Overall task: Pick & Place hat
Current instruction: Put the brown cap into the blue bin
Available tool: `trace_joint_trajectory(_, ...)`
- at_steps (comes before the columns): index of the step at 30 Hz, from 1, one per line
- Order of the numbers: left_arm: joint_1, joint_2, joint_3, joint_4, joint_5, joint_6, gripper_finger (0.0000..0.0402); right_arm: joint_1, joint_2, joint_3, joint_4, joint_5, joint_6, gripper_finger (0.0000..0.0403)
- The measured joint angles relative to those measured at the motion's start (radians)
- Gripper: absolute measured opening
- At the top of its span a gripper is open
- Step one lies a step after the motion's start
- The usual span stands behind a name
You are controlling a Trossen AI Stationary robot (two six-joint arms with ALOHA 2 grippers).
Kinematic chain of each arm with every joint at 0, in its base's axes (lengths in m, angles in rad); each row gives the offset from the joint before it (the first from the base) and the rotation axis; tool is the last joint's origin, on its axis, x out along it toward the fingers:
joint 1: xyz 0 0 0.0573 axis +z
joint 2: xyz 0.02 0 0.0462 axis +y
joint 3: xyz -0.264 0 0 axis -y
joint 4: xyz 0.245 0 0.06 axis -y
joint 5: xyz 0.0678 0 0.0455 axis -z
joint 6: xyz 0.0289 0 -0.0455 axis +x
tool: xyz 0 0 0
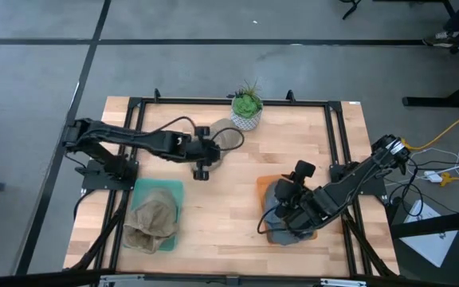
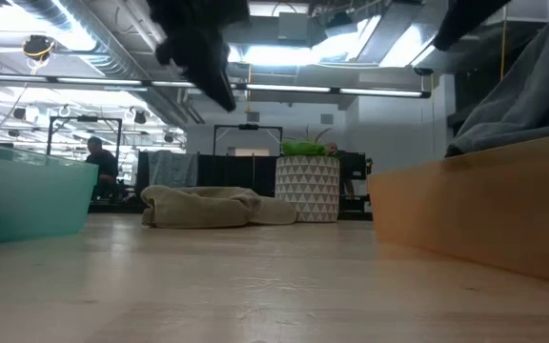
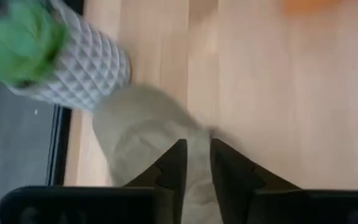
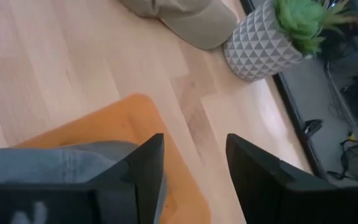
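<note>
A tan hat (image 1: 226,137) lies flat on the table beside the plant pot (image 1: 246,112). It also shows in the low view (image 2: 213,206) and the left wrist view (image 3: 148,137). My left gripper (image 1: 202,159) hangs above the hat's near side (image 3: 196,163), clear of it, fingers a narrow gap apart. My right gripper (image 1: 293,194) is open and empty (image 4: 194,155) over the grey hat (image 1: 281,209), which lies in the orange tray (image 1: 263,183). Another tan hat (image 1: 151,220) lies in the teal tray (image 1: 174,188).
The white pot with the green plant (image 3: 73,68) stands close to the tan hat at the table's far edge. The black frame (image 1: 213,101) runs round the table. Bare wood lies between the two trays (image 1: 221,215).
</note>
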Motion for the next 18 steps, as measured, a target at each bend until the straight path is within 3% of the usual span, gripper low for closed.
trace_joint_trajectory(5, 0.065, 0.059, 0.000, 0.006, 0.013, 0.079, 0.0114, 0.018, -0.025, -0.074, 0.024, -0.019, 0.089, 0.0172)
trace_joint_trajectory(11, 0.151, 0.083, 0.000, -0.008, 0.144, 0.193, 0.0177, 0.047, -0.028, -0.089, 0.065, -0.058, 0.153, 0.0172)
trace_joint_trajectory(18, 0.207, 0.150, 0.001, -0.069, 0.186, 0.312, 0.0211, 0.114, -0.029, -0.097, 0.107, -0.057, 0.160, 0.0172)
